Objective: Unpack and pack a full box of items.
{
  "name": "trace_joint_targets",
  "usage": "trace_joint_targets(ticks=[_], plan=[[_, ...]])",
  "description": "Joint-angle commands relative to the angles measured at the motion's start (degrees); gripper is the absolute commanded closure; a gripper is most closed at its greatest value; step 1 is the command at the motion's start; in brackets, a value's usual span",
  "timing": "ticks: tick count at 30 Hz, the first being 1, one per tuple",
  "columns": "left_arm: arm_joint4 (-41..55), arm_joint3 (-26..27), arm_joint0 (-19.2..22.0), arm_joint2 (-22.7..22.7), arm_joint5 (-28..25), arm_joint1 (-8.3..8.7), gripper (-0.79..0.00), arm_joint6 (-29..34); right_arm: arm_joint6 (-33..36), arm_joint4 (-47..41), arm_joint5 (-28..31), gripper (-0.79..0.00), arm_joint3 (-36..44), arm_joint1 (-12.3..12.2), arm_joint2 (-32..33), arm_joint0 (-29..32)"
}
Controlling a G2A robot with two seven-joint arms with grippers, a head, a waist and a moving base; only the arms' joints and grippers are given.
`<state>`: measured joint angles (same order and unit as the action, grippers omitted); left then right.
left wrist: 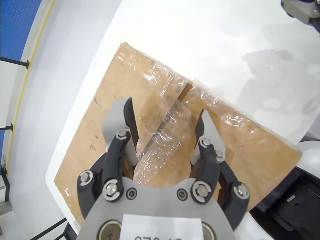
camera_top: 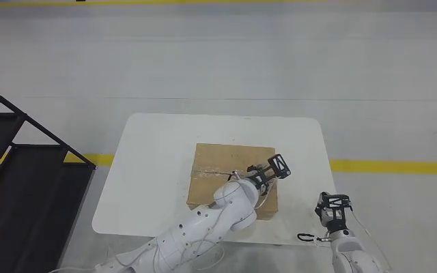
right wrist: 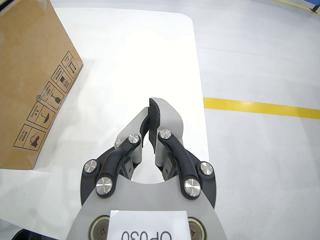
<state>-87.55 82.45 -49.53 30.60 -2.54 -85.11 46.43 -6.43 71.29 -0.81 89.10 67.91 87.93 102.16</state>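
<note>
Carefully, I'm hovering the left gripper (left wrist: 165, 111), spread wide, over the closed box (left wrist: 120, 81) sitting centrally on the table (camera_top: 157, 170); the right gripper (right wrist: 151, 111) is idling pinched together. Slick tape (left wrist: 160, 136) may be defeating my grip.

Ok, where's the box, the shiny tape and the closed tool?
box (camera_top: 218, 158): top view, near the middle of the table.
tape (left wrist: 162, 136): left wrist view, over the lid seam.
right tool (right wrist: 150, 108): right wrist view, between its shut fingertips.

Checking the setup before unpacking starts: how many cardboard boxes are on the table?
1. The cardboard box sits near the middle of the white table, its top seam taped, with the open left gripper over that seam. Any contents are hidden.
</note>
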Motion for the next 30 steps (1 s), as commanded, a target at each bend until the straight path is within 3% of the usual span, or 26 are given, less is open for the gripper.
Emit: trace_joint_targets(ticks=[1,2,7,11,16,21,30], plan=[[-0.4,-0.42,-0.02,0.11,-0.18,-0.27,-0.326,0.13,-0.1,-0.08,0.0,0.0,-0.05,0.06,-0.02,-0.04],[-0.55,-0.66,-0.05,0.17,-0.23,-0.4,-0.28,0.18,-0.13,-0.08,0.02,0.0,-0.09,0.09,-0.02,-0.05],[-1.16,-1.45,-0.5,0.46,-0.57,-0.97,-0.292,0.4,-0.19,0.23,0.27,0.0,-0.32,0.2,-0.09,-0.23],[-1.38,-1.94,-0.8,1.03,-0.67,-1.37,-0.259,0.42,-0.25,0.32,0.32,0.0,-0.43,0.29,-0.08,-0.28],[-2.0,-2.49,-1.31,1.84,-0.64,-1.75,-0.163,0.2,-0.29,0.39,0.3,0.0,-0.35,0.42,-0.13,-0.06],[-2.67,-2.72,-1.93,2.74,-0.59,-2.03,0.0,-0.13,-0.28,0.6,0.34,0.0,-0.25,0.53,-0.18,0.0],[-5.13,-1.17,-3.94,5.54,1.05,-1.96,0.0,-0.6,-0.14,0.79,0.55,0.0,0.34,0.71,-0.16,0.22]])
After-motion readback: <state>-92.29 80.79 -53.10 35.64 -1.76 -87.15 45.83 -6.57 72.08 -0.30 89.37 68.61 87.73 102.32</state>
